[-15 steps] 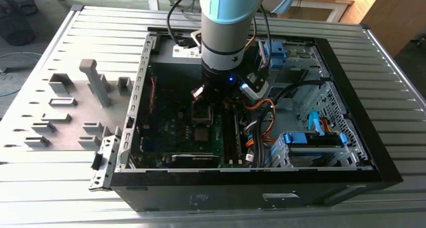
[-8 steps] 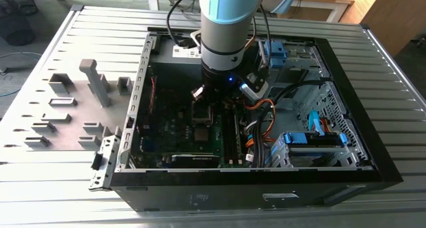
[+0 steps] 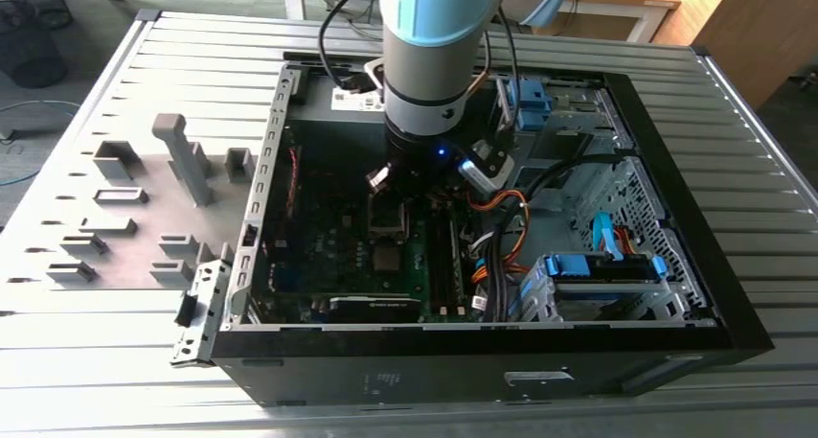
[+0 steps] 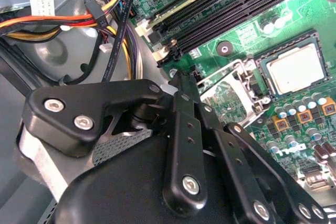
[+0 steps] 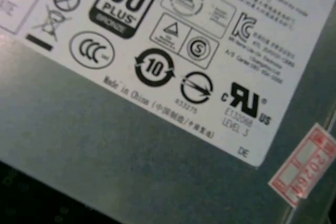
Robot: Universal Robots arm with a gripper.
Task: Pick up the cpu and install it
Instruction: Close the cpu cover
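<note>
Now cpu lies in socket, near end effector; it's not gripped.

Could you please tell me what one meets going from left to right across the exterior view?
Grey holder blocks, the computer case's metal side wall, the robot arm, orange cables, the blue drive brackets.

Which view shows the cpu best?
The second wrist view: the cpu lies bare on the board, its whole pale top facing the camera. In the exterior view it shows only small, just in front of the arm; the first wrist view faces a label.
</note>
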